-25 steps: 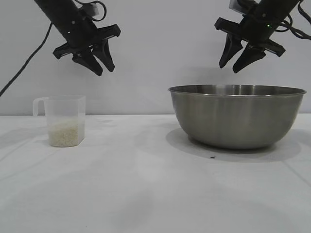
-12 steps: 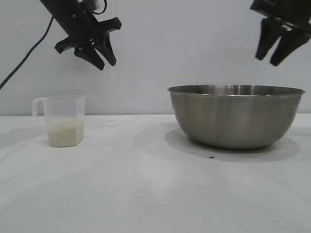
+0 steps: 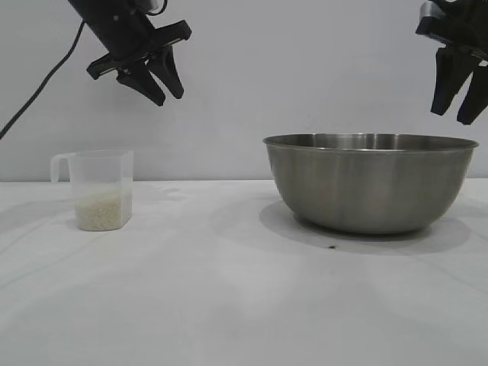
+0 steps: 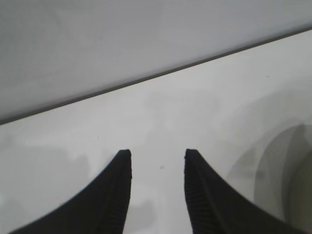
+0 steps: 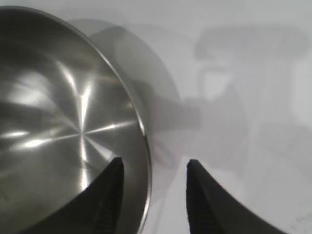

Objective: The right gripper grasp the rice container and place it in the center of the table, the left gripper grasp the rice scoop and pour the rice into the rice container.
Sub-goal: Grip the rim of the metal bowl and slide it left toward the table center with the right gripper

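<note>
1. The worktop (image 3: 229,305) carries the rice scoop (image 3: 97,189) with rice (image 3: 99,210) at left, the rice container (image 3: 371,181) at right.
2. The left claw (image 3: 158,90) hangs parted and empty above the scoop.
3. The right claw (image 3: 456,110) hangs parted and empty over the container's right rim.

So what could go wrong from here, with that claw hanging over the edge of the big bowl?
The right gripper hangs open above the rice container's far right rim, one finger inside and one outside. A slightly off descent could strike the rim and tip or shove the smooth, rounded bowl, which may also slip when pinched. The rice scoop, with the rice inside, looks light; the left gripper above it could knock it over.
</note>
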`<state>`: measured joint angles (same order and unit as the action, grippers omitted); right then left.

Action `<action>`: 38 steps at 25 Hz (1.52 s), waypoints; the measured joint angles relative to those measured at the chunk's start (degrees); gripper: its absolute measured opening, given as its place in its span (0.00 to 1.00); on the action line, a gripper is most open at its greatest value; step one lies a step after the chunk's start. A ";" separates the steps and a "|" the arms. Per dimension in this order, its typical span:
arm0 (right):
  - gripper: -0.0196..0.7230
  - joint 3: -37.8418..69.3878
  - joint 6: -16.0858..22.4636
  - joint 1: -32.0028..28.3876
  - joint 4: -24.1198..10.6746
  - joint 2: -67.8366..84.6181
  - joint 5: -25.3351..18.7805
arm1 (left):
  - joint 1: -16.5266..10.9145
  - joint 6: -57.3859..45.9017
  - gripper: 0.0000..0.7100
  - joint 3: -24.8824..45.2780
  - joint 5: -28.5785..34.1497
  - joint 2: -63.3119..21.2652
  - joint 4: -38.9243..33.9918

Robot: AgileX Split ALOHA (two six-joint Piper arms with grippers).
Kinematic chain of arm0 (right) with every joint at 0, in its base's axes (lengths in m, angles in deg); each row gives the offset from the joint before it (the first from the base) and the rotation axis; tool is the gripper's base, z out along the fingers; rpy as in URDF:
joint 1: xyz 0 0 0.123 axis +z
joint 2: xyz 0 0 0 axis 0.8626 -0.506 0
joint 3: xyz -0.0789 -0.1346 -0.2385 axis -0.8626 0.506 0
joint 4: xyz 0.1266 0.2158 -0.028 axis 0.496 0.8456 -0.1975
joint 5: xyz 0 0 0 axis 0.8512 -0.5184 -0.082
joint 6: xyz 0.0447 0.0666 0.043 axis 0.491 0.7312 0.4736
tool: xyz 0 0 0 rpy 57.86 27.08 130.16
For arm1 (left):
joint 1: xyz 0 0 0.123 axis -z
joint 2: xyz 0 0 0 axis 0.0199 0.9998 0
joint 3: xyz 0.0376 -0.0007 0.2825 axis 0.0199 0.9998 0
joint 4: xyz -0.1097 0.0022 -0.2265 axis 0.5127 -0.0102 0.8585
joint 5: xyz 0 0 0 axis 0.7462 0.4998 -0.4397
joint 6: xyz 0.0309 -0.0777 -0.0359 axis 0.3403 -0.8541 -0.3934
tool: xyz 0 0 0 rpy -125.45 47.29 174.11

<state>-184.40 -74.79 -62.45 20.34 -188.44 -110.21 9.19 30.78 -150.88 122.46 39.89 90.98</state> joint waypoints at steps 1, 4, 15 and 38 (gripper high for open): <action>0.36 0.00 0.00 0.11 0.00 -0.29 0.00 | 0.00 0.00 0.32 0.00 0.00 0.00 0.00; 0.36 0.00 0.00 0.91 0.00 -1.32 0.11 | 0.00 0.00 0.32 0.00 0.10 0.00 0.00; 0.03 0.00 0.25 6.37 -4.36 -4.15 0.43 | 0.00 0.00 0.32 0.00 0.10 0.00 0.00; 0.37 2.34 2.65 17.20 -8.52 1.86 0.64 | 0.00 0.00 0.32 0.00 0.46 0.00 0.00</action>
<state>-182.05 -72.14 -45.25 11.83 -186.59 -109.57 9.19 30.78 -150.88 122.92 39.89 90.98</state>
